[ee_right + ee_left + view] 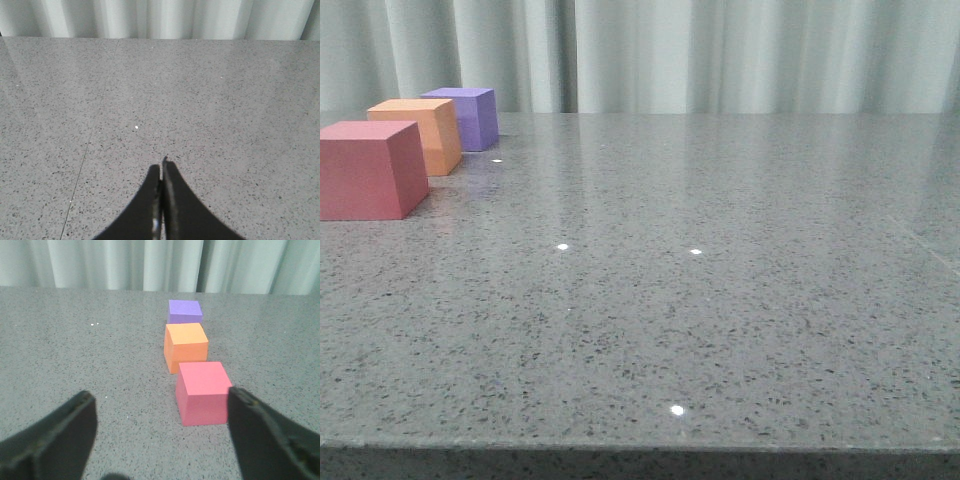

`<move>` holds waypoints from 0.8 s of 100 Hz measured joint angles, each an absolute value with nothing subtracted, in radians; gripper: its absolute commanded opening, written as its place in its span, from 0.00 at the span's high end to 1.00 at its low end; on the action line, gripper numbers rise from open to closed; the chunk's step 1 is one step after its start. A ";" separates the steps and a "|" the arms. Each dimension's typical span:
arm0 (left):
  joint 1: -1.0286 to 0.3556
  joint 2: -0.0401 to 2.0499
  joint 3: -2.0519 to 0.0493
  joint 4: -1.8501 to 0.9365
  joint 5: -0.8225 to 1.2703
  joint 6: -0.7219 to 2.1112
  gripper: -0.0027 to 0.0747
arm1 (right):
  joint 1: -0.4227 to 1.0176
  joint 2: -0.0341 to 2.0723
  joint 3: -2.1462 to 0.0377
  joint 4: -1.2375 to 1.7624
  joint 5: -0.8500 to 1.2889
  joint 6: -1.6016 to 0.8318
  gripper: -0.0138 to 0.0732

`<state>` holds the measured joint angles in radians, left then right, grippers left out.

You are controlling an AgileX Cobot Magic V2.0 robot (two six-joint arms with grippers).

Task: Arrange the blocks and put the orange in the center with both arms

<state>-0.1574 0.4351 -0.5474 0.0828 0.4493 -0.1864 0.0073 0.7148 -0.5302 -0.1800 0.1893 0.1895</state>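
Red-pink cube [370,168], orange cube [420,133] and purple cube [466,116] stand upright in a row.

You have a grey speckled stone-look tabletop [720,300], glossy, catching small bright points of light [677,410]. Behind its far edge you see pale pleated curtains [720,50] spanning the full width.

Red-pink cube [370,168], orange cube [420,133] (middle) — purple cube [466,116].

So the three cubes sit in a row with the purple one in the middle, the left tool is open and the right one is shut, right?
Not quite: the orange cube is in the middle, between the pink cube and the purple cube, as the left wrist view shows. The left tool is open and the right tool shut.
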 measured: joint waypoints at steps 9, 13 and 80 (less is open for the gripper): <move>-0.157 0.370 -0.509 0.083 0.449 -0.186 0.68 | 0.007 0.715 -0.530 -0.180 0.189 0.190 0.92; -0.157 0.347 -0.499 0.083 0.449 -0.186 0.76 | 0.007 0.715 -0.530 -0.180 0.189 0.190 0.92; -0.157 0.306 -0.483 0.083 0.458 -0.186 0.99 | 0.007 0.715 -0.530 -0.180 0.189 0.190 0.92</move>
<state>-0.1574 0.3064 -0.4834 0.0828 0.4583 -0.1864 0.0073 0.7148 -0.5302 -0.1800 0.1893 0.1895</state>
